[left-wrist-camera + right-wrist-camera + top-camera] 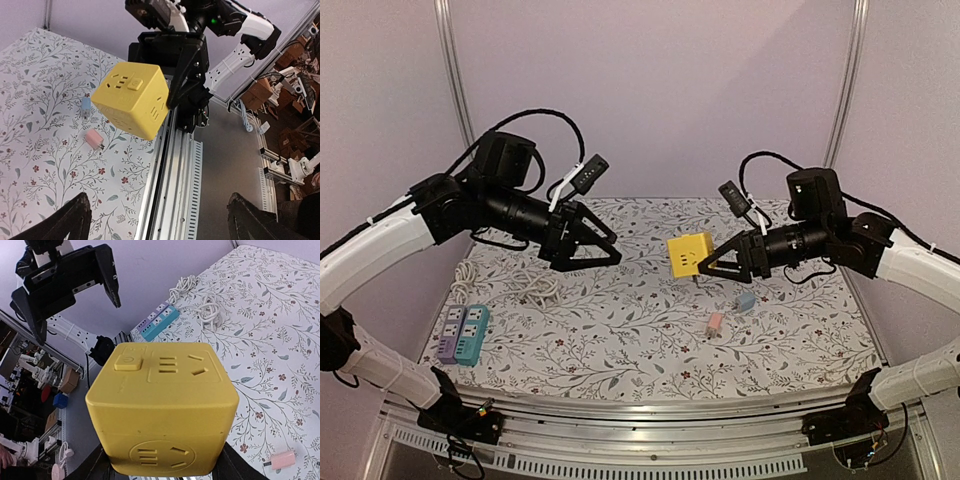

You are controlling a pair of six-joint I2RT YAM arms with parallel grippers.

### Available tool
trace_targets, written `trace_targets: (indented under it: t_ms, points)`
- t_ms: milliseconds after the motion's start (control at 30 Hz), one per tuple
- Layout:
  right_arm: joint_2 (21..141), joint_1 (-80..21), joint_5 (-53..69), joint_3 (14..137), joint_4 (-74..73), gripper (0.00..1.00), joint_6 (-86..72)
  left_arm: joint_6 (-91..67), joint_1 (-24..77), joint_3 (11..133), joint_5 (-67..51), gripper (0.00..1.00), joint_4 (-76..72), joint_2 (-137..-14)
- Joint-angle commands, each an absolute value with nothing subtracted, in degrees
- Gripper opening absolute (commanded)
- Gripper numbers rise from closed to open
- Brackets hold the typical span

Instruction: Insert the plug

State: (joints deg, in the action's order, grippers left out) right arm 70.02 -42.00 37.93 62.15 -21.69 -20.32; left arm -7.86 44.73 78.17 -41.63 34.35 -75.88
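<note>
Cube plug [688,254], yellow, was held in the air over the middle of the surface [620,350], slightly right of centre. The right arm [825,238] had its jaws clamped on the cube's lower side faces. The top face with the button and socket holes was left free. In the top view something thin and dark hung below the cube, probably its pins, but too small to be sure.

The left arm [510,210] hung further left with its jaws wide apart and nothing between them, facing the cube.

Two power strips [463,335], one purple and one teal, lay side by side at the near left, well apart from the cube. White cable [525,285] was coiled just beyond them. Pink plug [715,325] and blue plug [746,301] lay on the surface below and right of the cube.

Handling judgement:
- The cube looked like a rigid moulded shell, fairly light, with smooth faces and rounded edges, so it could slip or twist under a light pinch.
- The best hold was on two opposite flat faces, centred, clear of the button and the pin side.
- The pins would need a straight push, since side load risked jamming.
- The strips looked light and loose, so they would likely slide unless the left jaws steadied them.
</note>
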Motion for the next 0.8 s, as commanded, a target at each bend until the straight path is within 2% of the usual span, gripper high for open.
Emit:
trace_targets:
  t_ms: [0,167,367,533,767]
  points:
    - [66.6,-42.4,40.3,60.4,-14.1,0.4,-10.4,-0.2,44.8,78.4,-42.2,0.95,30.8,-76.2]
    - [69.3,-43.6,38.3,62.6,-17.7,0.4,-1.1,8.6,45.3,80.0,-40.2,0.98,28.4,-77.7]
    - [74.3,-46.6,32.6,65.3,-19.6,0.39,10.9,20.8,45.2,85.2,-39.2,0.99,36.0,-80.5]
    - [75.8,-49.6,28.2,65.4,-18.1,0.38,18.5,26.5,46.0,85.0,-38.5,0.97,39.5,-80.6]
    - [79.2,-51.6,26.8,69.4,-21.0,0.37,24.4,33.7,50.4,86.9,-30.5,0.96,48.2,-83.3]
